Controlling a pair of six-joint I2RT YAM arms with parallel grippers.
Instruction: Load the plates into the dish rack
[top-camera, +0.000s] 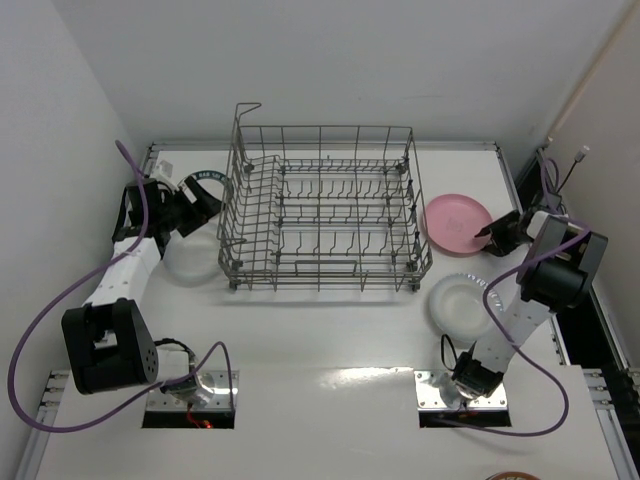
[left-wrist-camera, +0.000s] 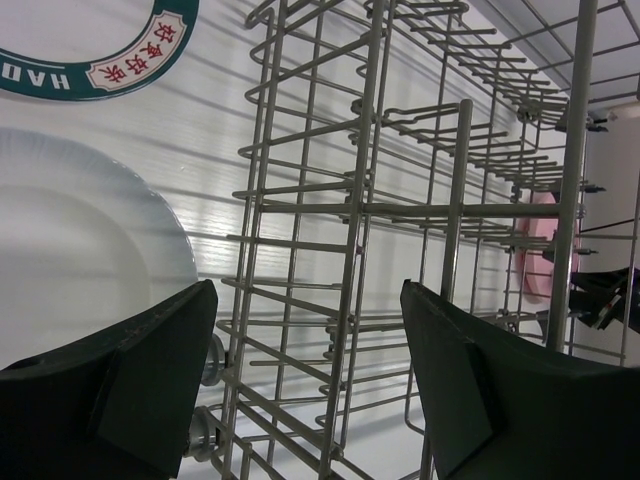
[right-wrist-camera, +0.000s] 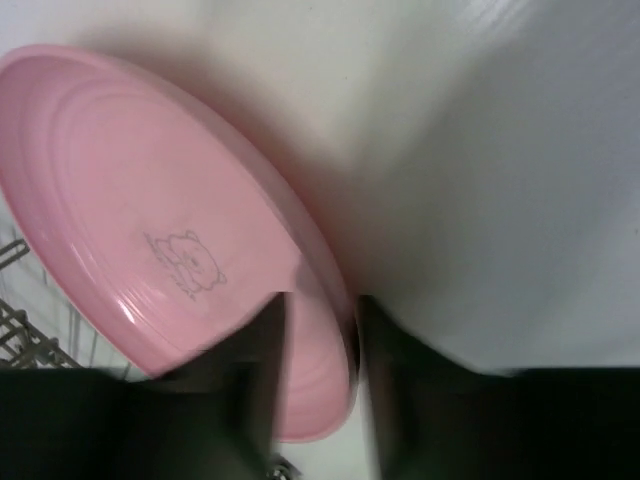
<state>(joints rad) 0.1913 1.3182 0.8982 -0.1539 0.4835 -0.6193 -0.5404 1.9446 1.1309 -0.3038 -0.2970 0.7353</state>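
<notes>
Right gripper (right-wrist-camera: 318, 310) with fingers straddling the right rim of the pink plate (top-camera: 455, 222), which lay flat just right of the dish rack (top-camera: 325, 210); whether they pinched it could not be told. Left gripper (left-wrist-camera: 308, 290), fingers apart and holding nothing, was left of the rack.

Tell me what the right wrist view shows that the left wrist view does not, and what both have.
Only the right wrist view: the small drawing on the pink plate, whose rim lies between the jaws of the right gripper; whether they grip it is unclear. Only the left wrist view: the whitish plate, the lettered-rim plate, and the left gripper, its jaws wide apart and empty. Both: the pink plate, the dish rack and the white table.
</notes>
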